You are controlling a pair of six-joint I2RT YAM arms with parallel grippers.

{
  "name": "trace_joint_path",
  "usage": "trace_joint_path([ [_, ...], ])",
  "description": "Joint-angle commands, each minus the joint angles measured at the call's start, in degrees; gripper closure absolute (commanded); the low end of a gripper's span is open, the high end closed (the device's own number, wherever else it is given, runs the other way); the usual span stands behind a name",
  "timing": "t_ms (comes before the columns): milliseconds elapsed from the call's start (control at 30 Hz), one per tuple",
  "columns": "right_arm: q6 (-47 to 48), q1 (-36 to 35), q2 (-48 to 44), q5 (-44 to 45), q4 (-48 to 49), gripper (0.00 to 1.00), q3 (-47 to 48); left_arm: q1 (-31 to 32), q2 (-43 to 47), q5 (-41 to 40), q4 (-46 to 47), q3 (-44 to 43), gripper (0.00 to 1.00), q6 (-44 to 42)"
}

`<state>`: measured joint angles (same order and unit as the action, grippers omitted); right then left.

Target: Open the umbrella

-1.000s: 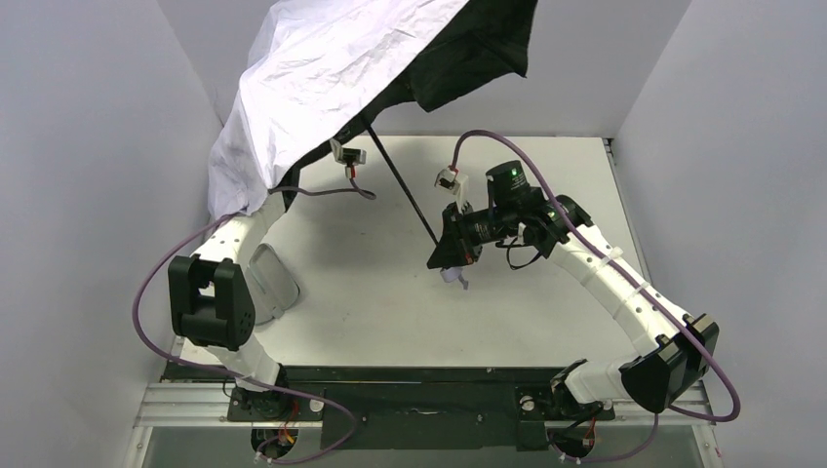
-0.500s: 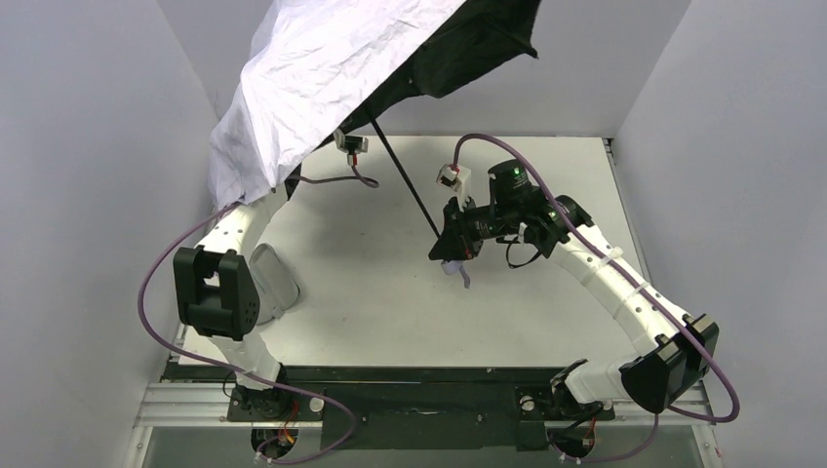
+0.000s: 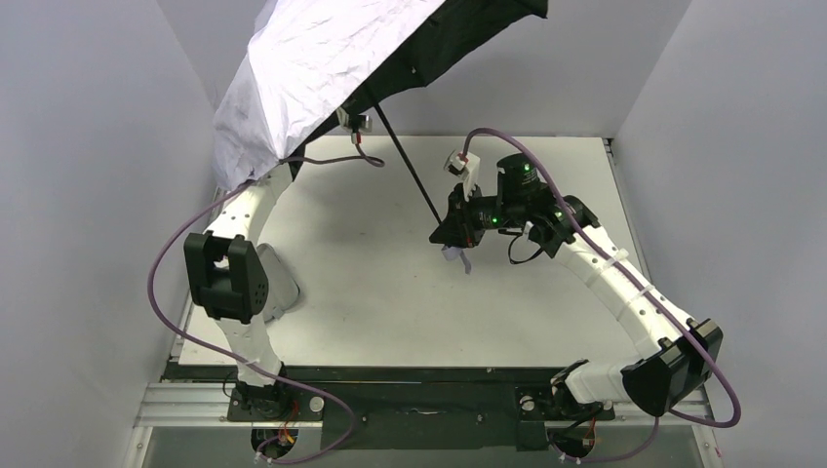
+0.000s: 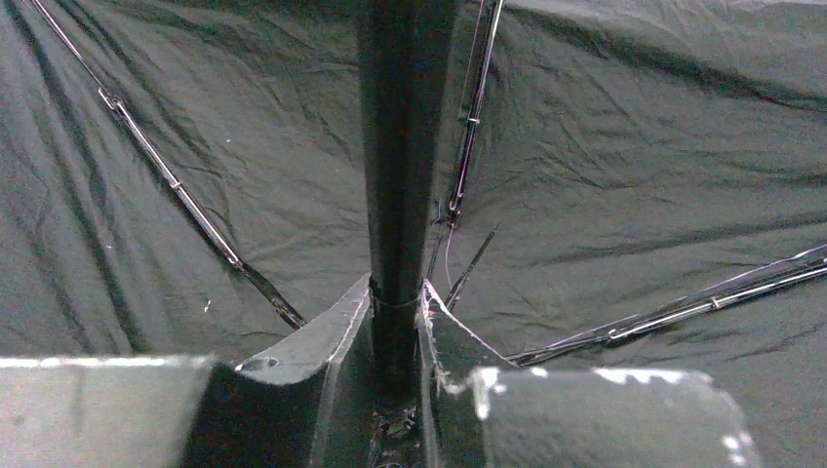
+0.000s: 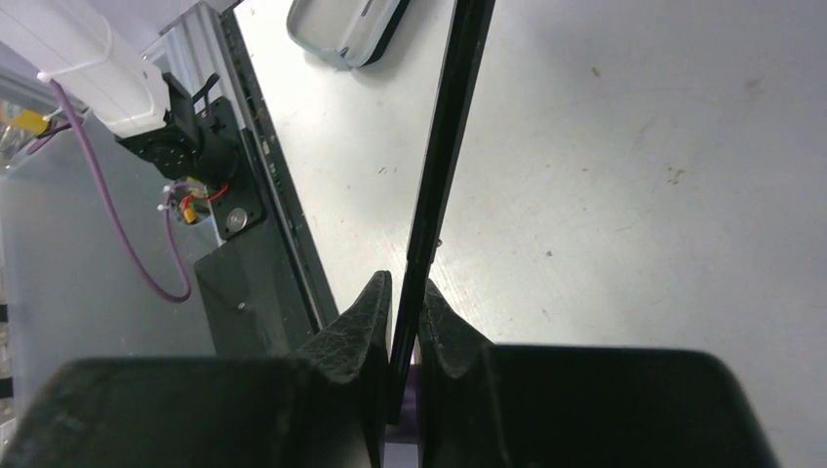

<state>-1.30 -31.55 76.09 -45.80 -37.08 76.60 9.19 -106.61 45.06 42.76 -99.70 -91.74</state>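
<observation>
Umbrella (image 3: 322, 68) raised higher, left pincer (image 4: 395, 292) reaching up clamped on shaft, right pincer (image 5: 405, 285) clamped lower

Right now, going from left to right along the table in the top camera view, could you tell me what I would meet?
Grey sleeve → umbrella shaft → right gripper, shut on the shaft's lower end → right arm's black elbow.

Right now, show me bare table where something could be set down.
Widest bare table: between the sleeve and the right gripper. Also the far right corner behind the right arm. Crowded: far left, under the umbrella around the left arm.
</observation>
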Motion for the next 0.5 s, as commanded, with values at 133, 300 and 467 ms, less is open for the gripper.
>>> trace_joint_path([
  [133,7.9,-1.4,-5.1,-6.4,-28.6,1.0,-6.3,-16.5,-3.3,-35.7,-1.6,-13.0,0.84,2.9],
  [300,8.2,-1.4,-5.4,-6.2,-29.5,1.0,-7.3,-18.1,-5.3,-36.2,-1.7,-16.0,0.83,3.6],
  [467,8.3,-1.9,-5.3,-6.2,-30.5,1.0,-9.0,-18.7,-6.9,-36.5,-2.1,-19.8,0.83,3.4],
])
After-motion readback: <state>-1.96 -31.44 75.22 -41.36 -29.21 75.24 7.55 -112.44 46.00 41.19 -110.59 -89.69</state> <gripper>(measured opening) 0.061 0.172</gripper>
